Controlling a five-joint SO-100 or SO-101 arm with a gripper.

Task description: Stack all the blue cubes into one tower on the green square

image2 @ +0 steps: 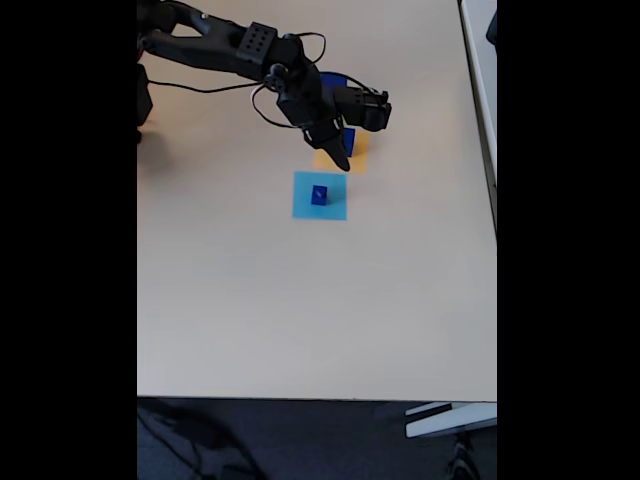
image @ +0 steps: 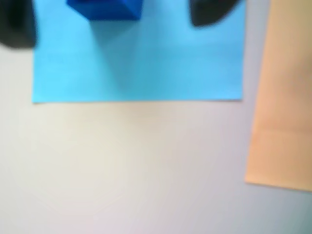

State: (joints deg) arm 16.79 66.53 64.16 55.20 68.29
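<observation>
A small dark-blue cube (image2: 319, 195) sits on the light-blue square (image2: 320, 206). In the wrist view this blue cube (image: 105, 9) lies at the top edge, between my two black fingertips. My gripper (image: 112, 27) is open and hangs above it, touching nothing. In the fixed view my gripper (image2: 338, 156) hovers over the orange square (image2: 356, 160), just behind the light-blue one. A second blue cube (image2: 349, 140) stands on the orange square, partly hidden by my fingers. More dark blue (image2: 333, 79) shows behind the arm. The green square is hidden.
The orange square (image: 282, 112) lies right of the light-blue square (image: 146, 68) in the wrist view. Bare beige table (image2: 300, 300) spreads in front of the patches. The table's front edge borders dark floor.
</observation>
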